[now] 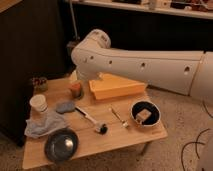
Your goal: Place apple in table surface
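The apple is a small orange-red fruit at the back left of the light wooden table surface, just left of the yellow tub. My white arm reaches in from the right and bends down over it. The gripper is at the arm's lower end, above the apple, mostly hidden by the arm's bulk. I cannot tell whether the apple rests on the wood or is held.
A yellow plastic tub stands at the back. A dark cup, a white paper cup, a grey cloth, a blue-grey sponge, a dark plate, a brush, a utensil and a black bowl are spread over the table.
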You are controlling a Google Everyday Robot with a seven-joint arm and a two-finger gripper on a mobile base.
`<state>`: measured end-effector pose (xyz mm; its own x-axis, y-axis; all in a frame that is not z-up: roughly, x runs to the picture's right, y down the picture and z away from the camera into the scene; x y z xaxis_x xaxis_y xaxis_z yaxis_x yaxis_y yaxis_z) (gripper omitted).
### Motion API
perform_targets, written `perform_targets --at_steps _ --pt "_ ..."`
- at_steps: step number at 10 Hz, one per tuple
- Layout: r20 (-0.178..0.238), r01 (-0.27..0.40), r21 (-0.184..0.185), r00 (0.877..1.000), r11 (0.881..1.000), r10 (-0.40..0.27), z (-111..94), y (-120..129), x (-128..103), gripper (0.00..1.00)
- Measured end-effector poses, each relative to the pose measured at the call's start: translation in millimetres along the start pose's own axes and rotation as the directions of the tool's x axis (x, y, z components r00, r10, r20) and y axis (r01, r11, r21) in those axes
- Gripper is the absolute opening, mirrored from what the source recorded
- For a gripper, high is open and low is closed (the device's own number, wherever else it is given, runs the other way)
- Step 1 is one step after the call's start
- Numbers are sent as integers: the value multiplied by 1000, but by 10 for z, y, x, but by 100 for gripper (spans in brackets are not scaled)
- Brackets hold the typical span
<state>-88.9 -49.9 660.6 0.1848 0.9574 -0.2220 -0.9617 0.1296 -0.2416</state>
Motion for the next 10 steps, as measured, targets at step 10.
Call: perform_targets --at_steps 10 --pt "20 104 -66 995 992 -103 583 382 -755 80"
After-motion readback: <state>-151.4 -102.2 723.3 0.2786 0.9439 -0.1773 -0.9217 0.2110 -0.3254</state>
